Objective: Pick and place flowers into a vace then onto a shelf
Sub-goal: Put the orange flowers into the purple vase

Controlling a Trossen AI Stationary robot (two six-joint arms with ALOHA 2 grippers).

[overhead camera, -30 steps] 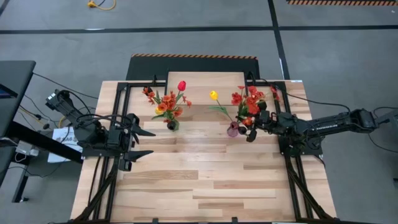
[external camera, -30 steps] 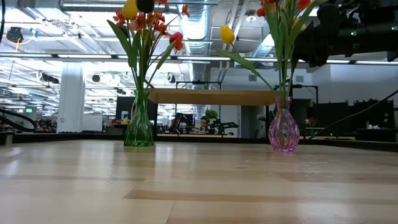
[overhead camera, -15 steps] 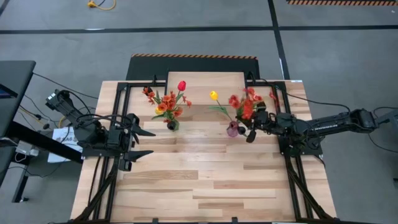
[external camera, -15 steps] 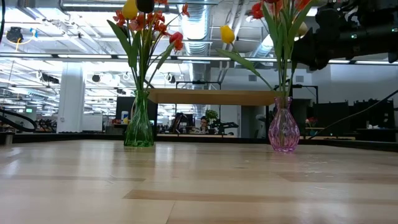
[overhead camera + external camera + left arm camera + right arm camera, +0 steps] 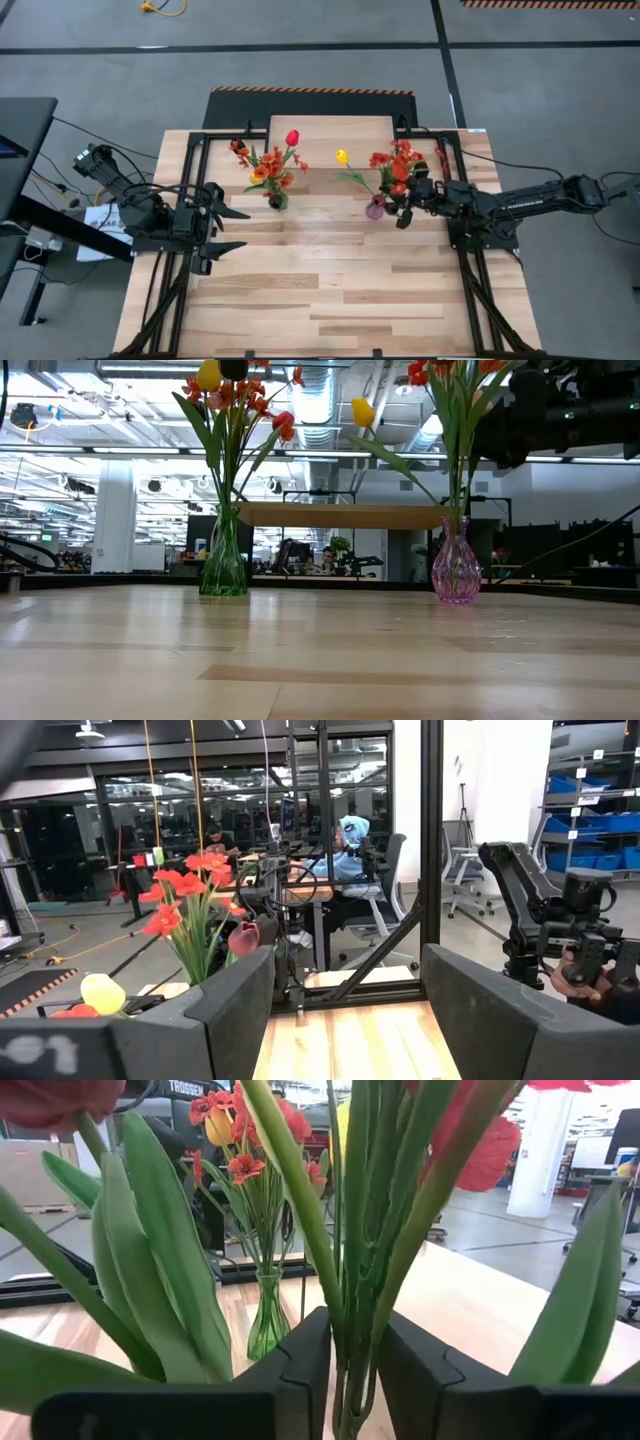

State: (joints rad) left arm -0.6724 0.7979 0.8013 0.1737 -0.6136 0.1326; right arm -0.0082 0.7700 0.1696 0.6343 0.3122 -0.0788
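Inspector: Why are the flowers (image 5: 365, 1230) upright?

Assessor: Their stems stand in the pink vase (image 5: 456, 568) on the desk (image 5: 330, 290), before the shelf (image 5: 330, 130). The right gripper (image 5: 352, 1370) is closed around those stems above the vase neck.

Inspector: And the left gripper (image 5: 228, 228)?

Assessor: Parked well apart at the desk's edge, fingers spread, holding nothing.

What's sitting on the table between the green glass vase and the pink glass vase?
Nothing: in the low view, bare tabletop separates the green glass vase and pink glass vase.
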